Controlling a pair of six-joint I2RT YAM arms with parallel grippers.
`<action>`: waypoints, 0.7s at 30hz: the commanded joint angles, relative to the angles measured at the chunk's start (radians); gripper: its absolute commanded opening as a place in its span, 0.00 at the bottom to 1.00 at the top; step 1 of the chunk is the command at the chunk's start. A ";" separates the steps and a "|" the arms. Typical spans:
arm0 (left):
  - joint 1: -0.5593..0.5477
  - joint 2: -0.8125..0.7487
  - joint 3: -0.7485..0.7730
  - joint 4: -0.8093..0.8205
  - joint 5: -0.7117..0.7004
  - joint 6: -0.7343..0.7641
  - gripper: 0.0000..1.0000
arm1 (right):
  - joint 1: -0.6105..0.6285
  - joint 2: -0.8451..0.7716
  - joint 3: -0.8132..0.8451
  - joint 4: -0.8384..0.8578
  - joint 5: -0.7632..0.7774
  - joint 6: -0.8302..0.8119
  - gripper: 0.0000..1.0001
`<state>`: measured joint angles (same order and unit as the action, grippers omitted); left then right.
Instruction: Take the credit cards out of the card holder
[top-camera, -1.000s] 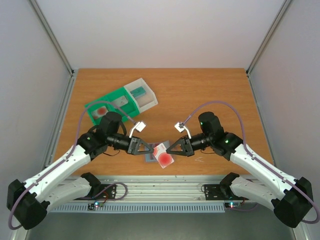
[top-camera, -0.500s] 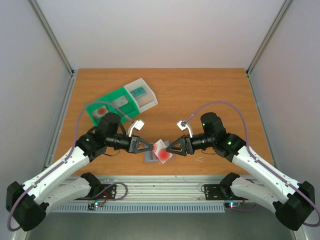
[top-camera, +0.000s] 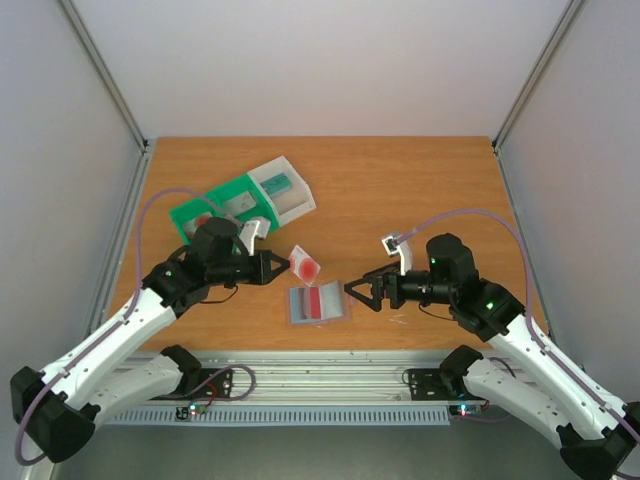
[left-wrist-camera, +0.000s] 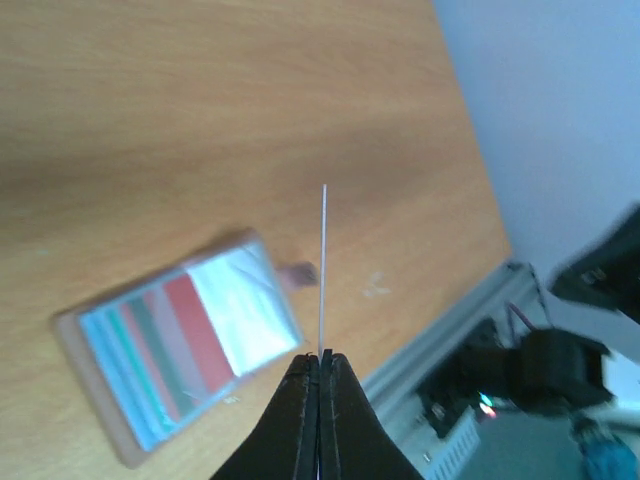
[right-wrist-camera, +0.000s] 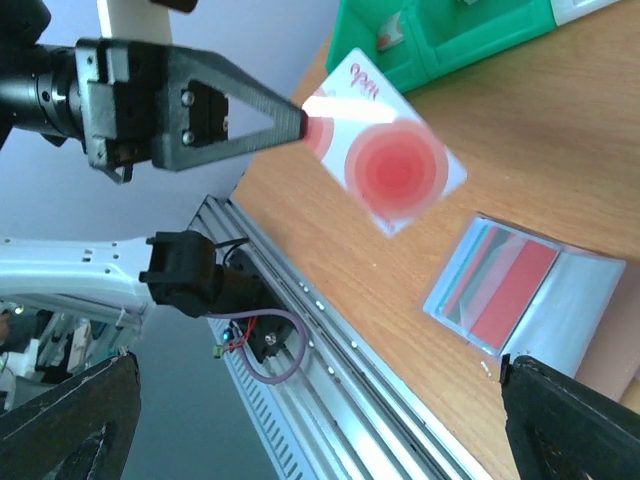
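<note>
The likeliest slip is the credit card (right-wrist-camera: 385, 165) twisting or dropping out of the left end effector (top-camera: 283, 265). The pinch takes only one corner, and most of the card hangs free beyond the fingertips, lifted off the bench (top-camera: 420, 190). A quick swing toward the green-and-white tray (top-camera: 245, 200) behind that end effector could be enough to pivot it loose. A second risk lies with the card holder (top-camera: 318, 303). It lies open and flat on the bench, below and just ahead of the left fingertips, between the two end effectors, and nothing pins it. I judge that pulling at the cards showing in it as red and teal stripes could drag the whole holder along instead of freeing a card, and cards this thin may come out two together. The left end effector is clamped on the card's corner, its jaws meeting with only the card's thin edge between them in the left wrist view. The right end effector (top-camera: 355, 295) has its jaws wide apart and holds nothing; the holder's nearest edge lies just ahead of its tips, and whether they touch it I cannot tell.
</note>
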<state>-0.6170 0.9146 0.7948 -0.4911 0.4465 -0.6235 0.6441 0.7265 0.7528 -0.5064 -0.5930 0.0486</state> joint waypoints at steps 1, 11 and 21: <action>0.026 0.048 0.070 -0.091 -0.256 0.019 0.00 | -0.001 -0.028 0.010 -0.025 0.039 0.054 0.98; 0.133 0.083 0.113 -0.143 -0.657 -0.002 0.00 | 0.000 -0.082 -0.014 -0.036 0.046 0.089 0.98; 0.338 0.093 0.147 -0.161 -0.872 -0.028 0.00 | 0.000 -0.026 0.022 -0.019 0.003 0.077 0.98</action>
<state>-0.3500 0.9958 0.8928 -0.6563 -0.3088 -0.6220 0.6441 0.6834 0.7502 -0.5339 -0.5743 0.1261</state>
